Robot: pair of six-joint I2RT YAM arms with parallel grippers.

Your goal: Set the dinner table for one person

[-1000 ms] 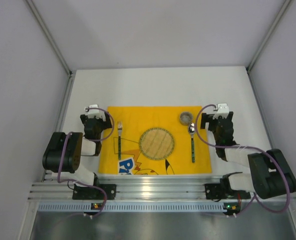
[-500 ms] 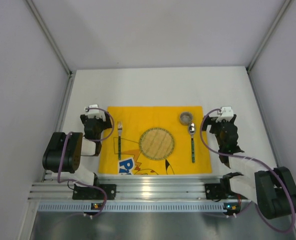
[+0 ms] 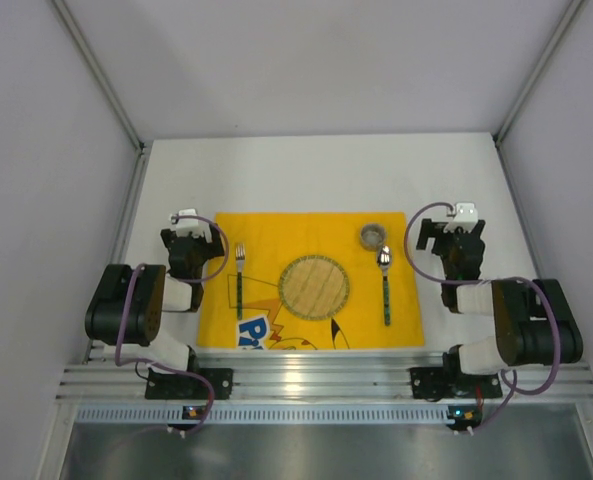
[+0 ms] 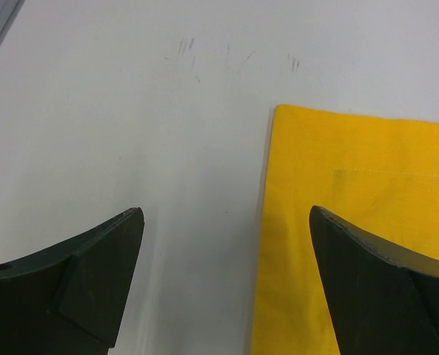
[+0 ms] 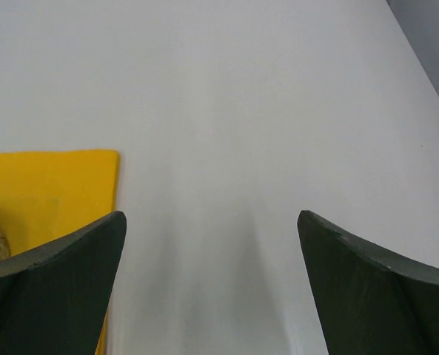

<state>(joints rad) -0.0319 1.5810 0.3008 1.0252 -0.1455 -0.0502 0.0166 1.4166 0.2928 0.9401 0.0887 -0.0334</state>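
Over the white dinner table [image 3: 316, 175], my left gripper [image 4: 225, 214] hangs spread wide and empty, one finger above bare tabletop and the other above the left border of the yellow mat [image 3: 296, 230]. My right gripper [image 5: 210, 216], just as wide and holding nothing, hovers over bare table just beyond the mat's far right corner. On the mat lie a fork [image 3: 239, 280], a woven plate [image 3: 314, 287], a spoon [image 3: 385, 285] and a small cup [image 3: 373, 235]. I judge the table rigid, heavy and fixed, a smooth surface to set things on rather than grasp. The cloth may slide on it, so any correction should take the cutlery by its handles.
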